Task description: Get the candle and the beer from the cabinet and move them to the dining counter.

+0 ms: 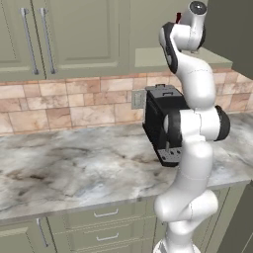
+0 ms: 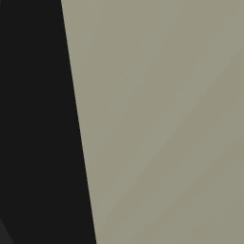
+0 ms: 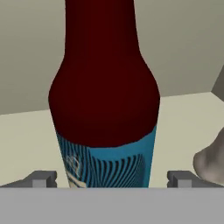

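A grey-white marbled worktop (image 1: pixel 74 168) runs along a wall of tan stone tiles (image 1: pixel 64 106). Green drawers (image 1: pixel 106 227) with short silver handles sit under it.

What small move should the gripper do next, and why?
Probably close on the beer: in the hand view the bottle stands upright between the open gripper fingertips, one on each side of its blue label, not yet touching it.

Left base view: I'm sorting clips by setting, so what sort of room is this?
Most likely a home kitchen: a marbled worktop with a tan stone-tile backsplash, sage-green wall cabinets above and drawer fronts below.
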